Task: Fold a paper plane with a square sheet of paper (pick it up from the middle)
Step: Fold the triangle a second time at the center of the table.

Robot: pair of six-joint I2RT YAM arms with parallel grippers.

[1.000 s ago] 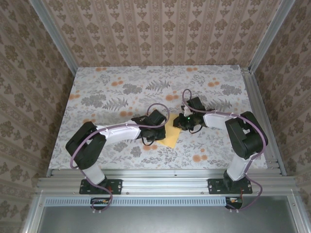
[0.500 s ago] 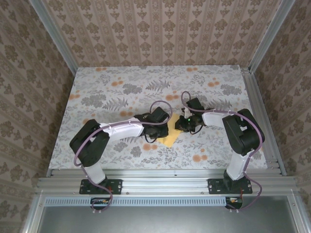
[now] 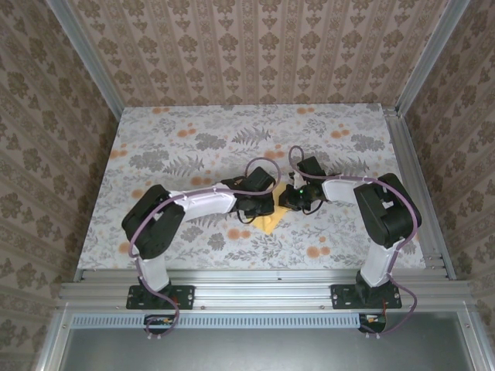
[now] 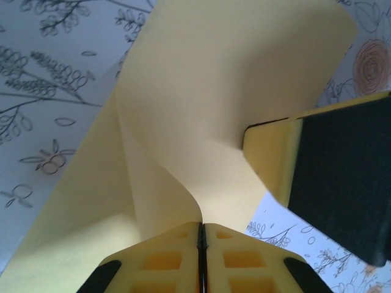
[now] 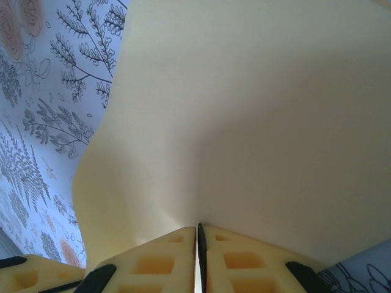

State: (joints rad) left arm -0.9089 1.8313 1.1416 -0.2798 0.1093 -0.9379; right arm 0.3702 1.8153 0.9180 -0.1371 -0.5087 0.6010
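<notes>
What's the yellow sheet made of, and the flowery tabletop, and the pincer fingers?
Square sheet of paper: thin matte paper, curling softly where pinched. Tabletop: smooth matte printed covering, maybe vinyl or paper; unclear. Left pincer fingers: yellow moulded plastic, likely, with recessed grid pockets.

The top camera gives me soft, even light and a sharp picture; faint shadows lie on the grey flower-printed table cover (image 3: 193, 139) beside the thin pale-yellow square sheet of paper (image 3: 269, 223). At the wrists this sheet is bright, shaded along its curve; the yellow fingers (image 4: 162, 262) below it look fairly sharp.
</notes>
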